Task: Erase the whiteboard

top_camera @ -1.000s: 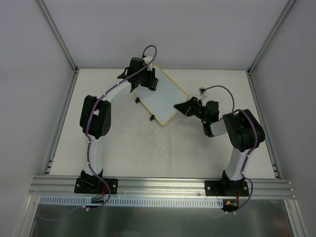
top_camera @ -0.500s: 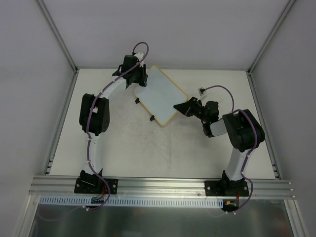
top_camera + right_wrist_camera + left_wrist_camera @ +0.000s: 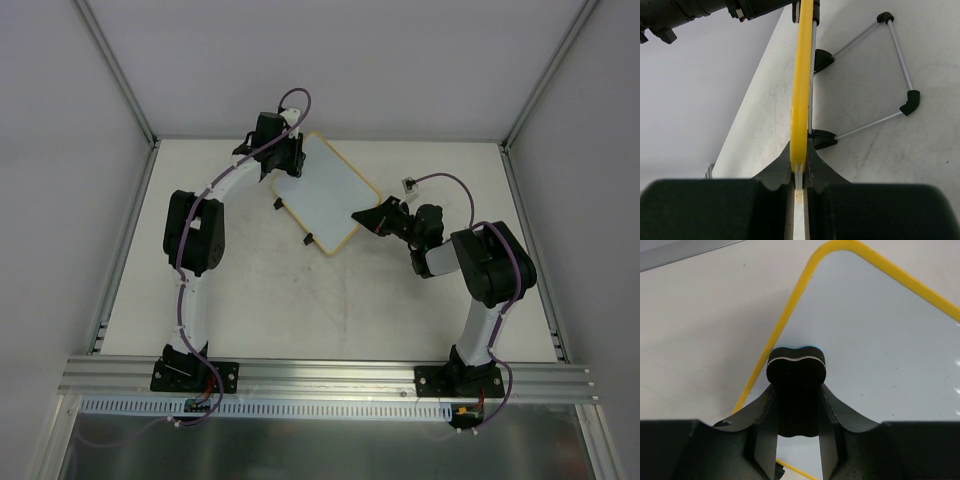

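Where the tabletop runs toward its far edge, the whiteboard lies at an angle between my two arms, white face up, with a yellow frame all round.

Item: my left claw, over the board's far-left corner. Its fingers are drawn narrow on a black eraser with a thin pale stripe. The block sits on the white face just inside the frame, seemingly touching it, though the wrist view does not settle the contact.

Item: my right claw, at the board's right edge, closed tight on the frame, which runs edge-on between the fingers in the right wrist view.

Item: two black clips on the board's near-left edge, carrying a thin silver wire stand with black corner joints, behind and under the board.

Board face: plain white where shown.
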`<action>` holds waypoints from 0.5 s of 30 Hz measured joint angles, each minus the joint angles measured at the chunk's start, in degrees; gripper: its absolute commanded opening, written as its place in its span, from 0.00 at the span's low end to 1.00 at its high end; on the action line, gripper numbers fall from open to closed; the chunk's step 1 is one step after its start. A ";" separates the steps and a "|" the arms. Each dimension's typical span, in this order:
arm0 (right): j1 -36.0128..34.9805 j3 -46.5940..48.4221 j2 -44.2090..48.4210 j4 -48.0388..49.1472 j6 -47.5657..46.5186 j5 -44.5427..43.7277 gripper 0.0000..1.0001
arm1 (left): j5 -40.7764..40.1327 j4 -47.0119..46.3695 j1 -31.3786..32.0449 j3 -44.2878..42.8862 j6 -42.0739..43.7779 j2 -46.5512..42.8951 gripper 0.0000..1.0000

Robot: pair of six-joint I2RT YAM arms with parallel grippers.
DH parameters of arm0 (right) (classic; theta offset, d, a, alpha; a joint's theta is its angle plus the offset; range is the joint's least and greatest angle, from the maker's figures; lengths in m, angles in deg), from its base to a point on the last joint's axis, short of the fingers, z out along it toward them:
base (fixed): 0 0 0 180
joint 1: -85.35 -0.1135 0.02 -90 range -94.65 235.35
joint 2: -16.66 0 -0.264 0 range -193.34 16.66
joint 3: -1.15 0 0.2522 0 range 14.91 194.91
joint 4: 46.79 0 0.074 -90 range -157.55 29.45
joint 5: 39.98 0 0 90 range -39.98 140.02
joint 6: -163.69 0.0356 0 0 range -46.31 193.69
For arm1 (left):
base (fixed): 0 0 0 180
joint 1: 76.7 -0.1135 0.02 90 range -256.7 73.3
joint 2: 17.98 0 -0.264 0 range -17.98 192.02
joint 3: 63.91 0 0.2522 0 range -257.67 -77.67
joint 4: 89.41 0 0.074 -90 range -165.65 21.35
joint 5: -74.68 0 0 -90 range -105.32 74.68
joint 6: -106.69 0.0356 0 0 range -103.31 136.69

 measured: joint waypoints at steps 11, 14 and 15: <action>0.07 0.00 0.00 -0.13 0.26 -0.02 0.00 | 3.69 -1.11 3.65 2.54 4.96 -2.08 0.00; 0.13 0.00 0.00 -0.17 0.37 -0.04 0.00 | 6.36 -1.68 4.33 3.63 6.60 -2.91 0.00; 0.13 0.00 0.00 -0.22 0.35 -0.02 0.00 | 7.45 -1.86 4.48 4.22 7.06 -3.28 0.00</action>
